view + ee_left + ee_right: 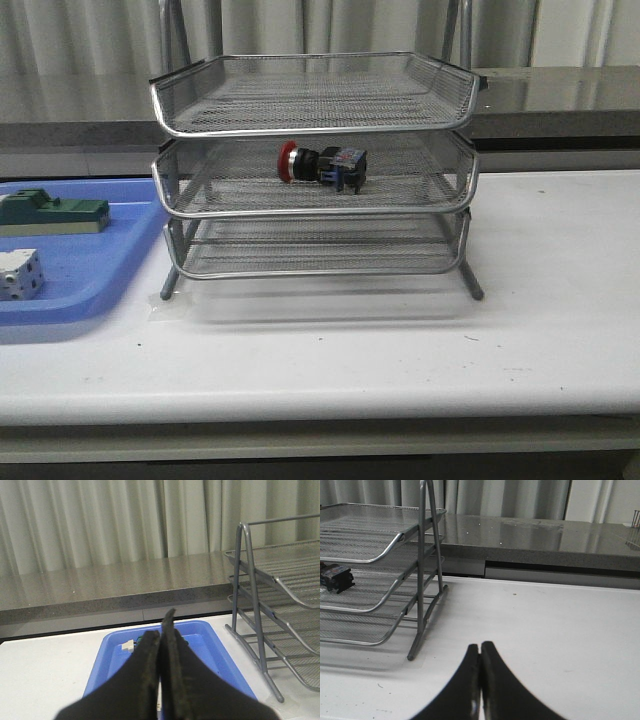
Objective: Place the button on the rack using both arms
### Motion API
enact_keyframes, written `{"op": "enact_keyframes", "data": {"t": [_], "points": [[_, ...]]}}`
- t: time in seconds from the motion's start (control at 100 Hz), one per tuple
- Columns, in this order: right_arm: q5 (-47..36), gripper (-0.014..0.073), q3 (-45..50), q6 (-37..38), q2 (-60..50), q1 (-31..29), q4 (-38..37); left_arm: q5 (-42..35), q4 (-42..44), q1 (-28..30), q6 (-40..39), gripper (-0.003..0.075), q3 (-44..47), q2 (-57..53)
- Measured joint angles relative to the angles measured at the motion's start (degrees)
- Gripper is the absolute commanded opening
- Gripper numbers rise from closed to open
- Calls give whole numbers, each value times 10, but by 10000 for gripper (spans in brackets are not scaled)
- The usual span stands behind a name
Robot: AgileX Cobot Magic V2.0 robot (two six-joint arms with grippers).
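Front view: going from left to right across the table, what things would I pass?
White-grey cube → green block (both in the blue tray) → wire rack, with the red-headed button lying on its middle shelf → bare white table.

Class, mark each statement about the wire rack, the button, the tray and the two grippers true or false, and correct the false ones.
1. The red-headed push button lies on the middle tier of the silver wire-mesh rack. True.
2. The button stands upright. False: it lies on its side.
3. The left gripper is shut and holds nothing. True.
4. The right gripper grips the button. False: it is shut and empty.
5. The blue plastic tray sits right of the rack. False: left.
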Motion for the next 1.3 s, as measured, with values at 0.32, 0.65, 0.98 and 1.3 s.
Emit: {"op": "enact_keyframes", "data": {"t": [0.32,0.65,0.98,1.3], "points": [[0,-59,0,0,0,0,0,8,19,0,-52,-20,10,-3],[0,-59,0,0,0,0,0,11,26,0,-60,-20,10,-3],[0,-59,0,0,0,0,0,12,26,0,-61,-20,10,-3],[0,-59,0,0,0,0,0,12,26,0,-61,-20,10,-3]]}}
